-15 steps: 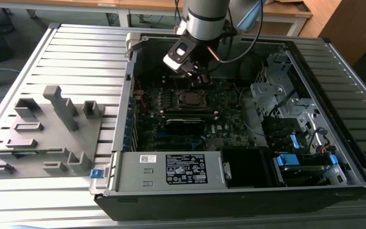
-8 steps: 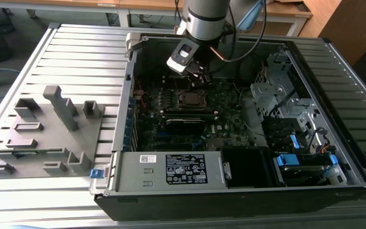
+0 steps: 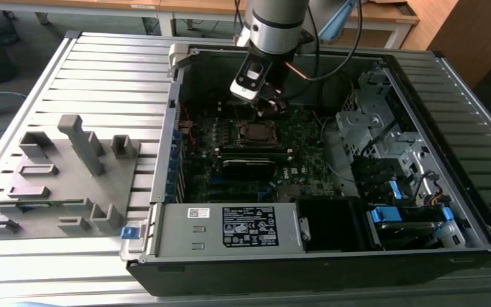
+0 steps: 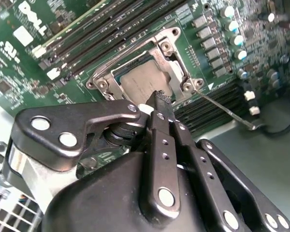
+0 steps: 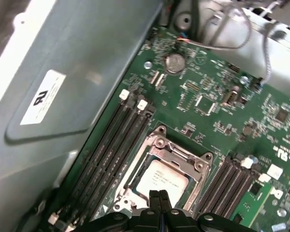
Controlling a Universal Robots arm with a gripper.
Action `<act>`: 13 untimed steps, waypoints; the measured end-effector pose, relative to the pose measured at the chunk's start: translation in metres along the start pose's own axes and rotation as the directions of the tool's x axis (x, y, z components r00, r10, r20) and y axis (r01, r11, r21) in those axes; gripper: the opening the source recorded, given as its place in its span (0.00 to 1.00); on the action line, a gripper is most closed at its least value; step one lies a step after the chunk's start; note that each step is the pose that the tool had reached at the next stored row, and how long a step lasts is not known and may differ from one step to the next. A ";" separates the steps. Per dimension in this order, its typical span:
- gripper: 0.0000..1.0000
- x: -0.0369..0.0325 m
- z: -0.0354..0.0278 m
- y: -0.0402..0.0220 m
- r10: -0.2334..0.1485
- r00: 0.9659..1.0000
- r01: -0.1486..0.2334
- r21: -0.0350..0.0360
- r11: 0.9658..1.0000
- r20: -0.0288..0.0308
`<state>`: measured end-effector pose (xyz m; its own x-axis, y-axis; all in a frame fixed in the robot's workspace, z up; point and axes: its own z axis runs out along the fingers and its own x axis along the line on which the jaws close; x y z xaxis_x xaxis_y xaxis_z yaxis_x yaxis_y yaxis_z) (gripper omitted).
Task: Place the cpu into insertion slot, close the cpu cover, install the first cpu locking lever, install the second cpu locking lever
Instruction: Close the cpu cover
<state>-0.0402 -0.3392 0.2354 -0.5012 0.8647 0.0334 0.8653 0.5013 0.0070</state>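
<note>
- Open computer case (image 3: 450, 160) lies on its side on a slatted metal worktop (image 3: 109, 70). A grey fixture block (image 3: 58, 185) stands on the worktop at the exterior view's left, beside the case.
- The green motherboard (image 3: 301, 173) covers the case floor. The insertion slot (image 3: 254, 131) sits mid-board, in the half away from the labelled power supply box (image 3: 228, 227).
- The cpu (image 5: 162, 180) is seated in the slot, lying flat with its dull metal top showing. It is visible in both wrist views (image 4: 142, 84).
- The cpu cover (image 5: 176, 157) is down. Its silver frame lies flat around the chip, which shows through the window (image 4: 135, 53).
- A thin wire locking lever (image 4: 227, 112) angles out from one socket corner across the black memory slots (image 4: 208, 108), its bent end clear of the socket.
- More memory slots (image 5: 113, 145) run along the opposite side of the socket. A coin battery (image 5: 175, 62) lies farther off on the board.
- The gripper (image 5: 159, 194) has its fingers pressed together with nothing pinched between them. Its tip hovers over the cover's edge, just beside the chip (image 4: 162, 98).
- In the exterior view the gripper (image 3: 268, 105) hangs from the arm just above the slot, toward the case wall farthest from the power supply.
</note>
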 end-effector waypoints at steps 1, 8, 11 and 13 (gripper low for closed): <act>0.10 0.0000 0.0000 0.0000 -0.019 1.000 0.019 0.001 1.000 0.000; 0.10 0.0000 0.0001 0.0000 -0.145 0.989 0.145 0.005 0.989 -0.001; 0.10 0.0000 0.0001 0.0000 -0.200 0.980 0.200 0.007 0.980 -0.002; 0.10 0.0000 0.0001 0.0000 -0.235 0.972 0.235 0.008 0.972 -0.003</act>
<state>-0.0402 -0.3392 0.2353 -0.6901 0.7229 0.0335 0.7235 0.6903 0.0070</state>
